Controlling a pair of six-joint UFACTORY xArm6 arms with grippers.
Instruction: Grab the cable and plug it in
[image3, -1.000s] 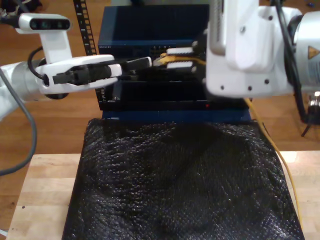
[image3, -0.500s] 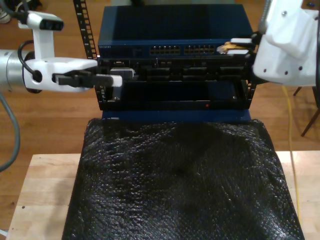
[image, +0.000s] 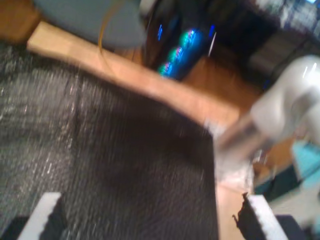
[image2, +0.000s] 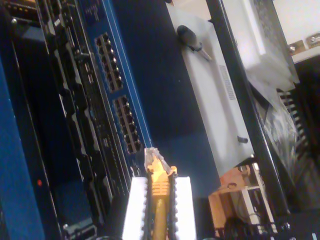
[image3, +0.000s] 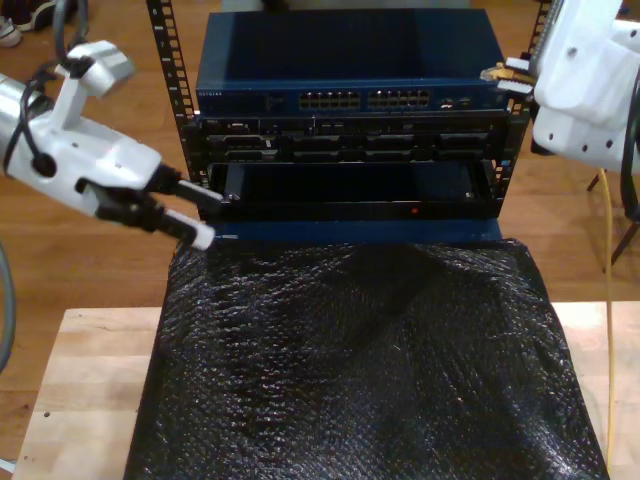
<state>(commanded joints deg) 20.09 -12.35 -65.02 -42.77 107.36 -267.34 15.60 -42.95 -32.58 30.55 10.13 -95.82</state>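
1. Nearest in the exterior view is the wooden table (image3: 80, 390), most of it covered by a crinkled black mat (image3: 360, 370).
2. At the mat's far left corner in the exterior view, my first claw (image3: 190, 225) hangs with its fingers spread wide and nothing between them. The first wrist view is blurred, yet it shows the two pads (image: 45, 217) well apart over the mat (image: 100, 165).
3. Behind the mat stands a black rack (image3: 350, 170) with a blue network switch (image3: 350, 70) on top, its rows of ports (image3: 365, 99) facing the table.
4. At the far right of the exterior view, my second claw (image3: 508, 78) is closed on the yellow cable (image2: 159, 197) just behind its clear plug (image2: 152, 159). The plug sticks out past the pads and sits near the switch's right end, not yet in a port. The rest of the cable (image3: 608, 300) hangs down the right side past the table edge.
5. Risks, as I judge them:
   - the plug looks tilted against the port rows (image2: 117, 100), so a straight push could jam it on the bezel or bend its clip;
   - the hanging slack could snag on the table corner and drag the plug askew in the grip;
   - the grip sits on the boot alone, so a hard shove might make the cable slide back through the pads.
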